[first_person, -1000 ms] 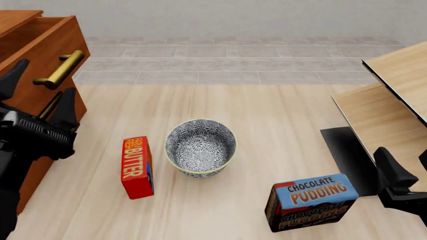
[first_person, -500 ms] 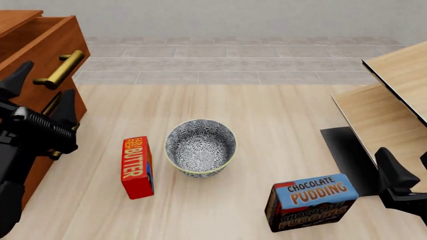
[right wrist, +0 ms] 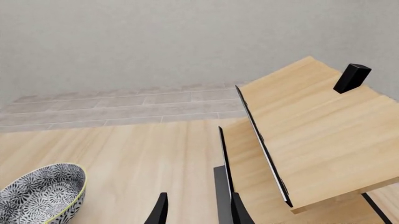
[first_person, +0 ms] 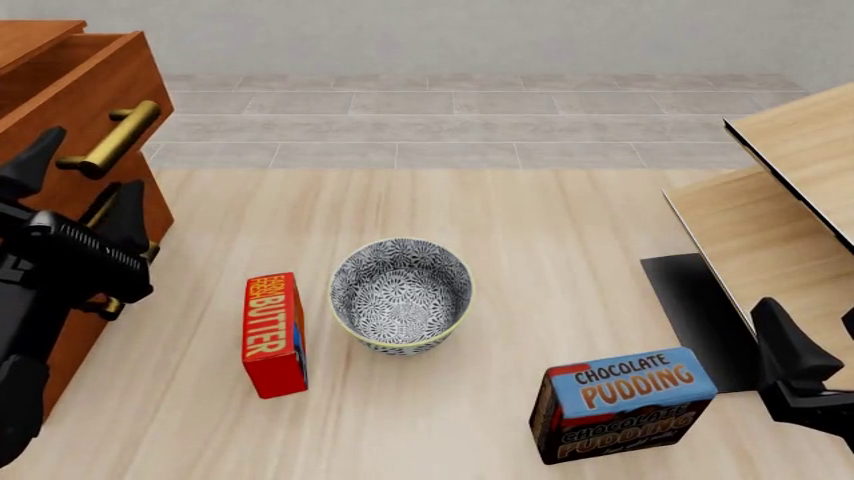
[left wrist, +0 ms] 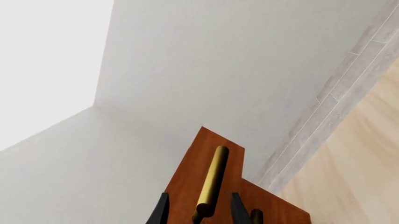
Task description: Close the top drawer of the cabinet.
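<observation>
The reddish-brown cabinet (first_person: 27, 330) stands at the left edge. Its top drawer (first_person: 80, 90) juts out, open, with a brass bar handle (first_person: 110, 140) on its front. My left gripper (first_person: 78, 190) is open right in front of that drawer front, just below the handle, one fingertip on each side of the top drawer's handle. In the left wrist view the top drawer (left wrist: 184, 191) fills the lower centre, and its handle (left wrist: 212, 179) runs up between the fingers of the left gripper (left wrist: 198, 213). My right gripper (first_person: 817, 342) hangs open and empty at the right edge, far from the cabinet; the right wrist view shows it (right wrist: 198, 212) over the floor.
A patterned bowl (first_person: 400, 293) sits mid-floor, with a red butter box (first_person: 274, 335) to its left. A chocolate pudding box (first_person: 625, 402) lies near the right gripper. Pale wood furniture (first_person: 787, 200) with a dark base fills the right side.
My left gripper rose and shifted slightly left toward the cabinet. The top drawer's handle and corner have moved a little to the left. The right arm has barely moved.
</observation>
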`<state>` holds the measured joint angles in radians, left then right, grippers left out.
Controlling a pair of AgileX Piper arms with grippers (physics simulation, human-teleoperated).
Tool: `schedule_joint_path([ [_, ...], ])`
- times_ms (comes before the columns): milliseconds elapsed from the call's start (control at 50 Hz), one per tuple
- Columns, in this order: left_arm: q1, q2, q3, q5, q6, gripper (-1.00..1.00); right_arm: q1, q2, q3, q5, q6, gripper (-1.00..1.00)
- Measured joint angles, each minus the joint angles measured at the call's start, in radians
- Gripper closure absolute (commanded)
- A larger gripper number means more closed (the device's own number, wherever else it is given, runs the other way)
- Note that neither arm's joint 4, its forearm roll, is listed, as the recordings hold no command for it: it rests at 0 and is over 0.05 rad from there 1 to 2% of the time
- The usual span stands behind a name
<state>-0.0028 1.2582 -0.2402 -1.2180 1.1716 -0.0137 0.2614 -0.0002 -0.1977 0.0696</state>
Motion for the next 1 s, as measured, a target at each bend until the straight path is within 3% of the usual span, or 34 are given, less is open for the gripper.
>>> schedule_joint_path([
  [620, 0.083, 0.020, -0.021, 0.006, -0.002, -1.00, 0.006, -0.029, 0.000, 0.026, -0.003, -1.00],
  [1000, 0.128, 0.027, -0.032, 0.009, -0.010, -1.00, 0.007, 0.020, 0.000, -0.015, -0.005, -1.00],
])
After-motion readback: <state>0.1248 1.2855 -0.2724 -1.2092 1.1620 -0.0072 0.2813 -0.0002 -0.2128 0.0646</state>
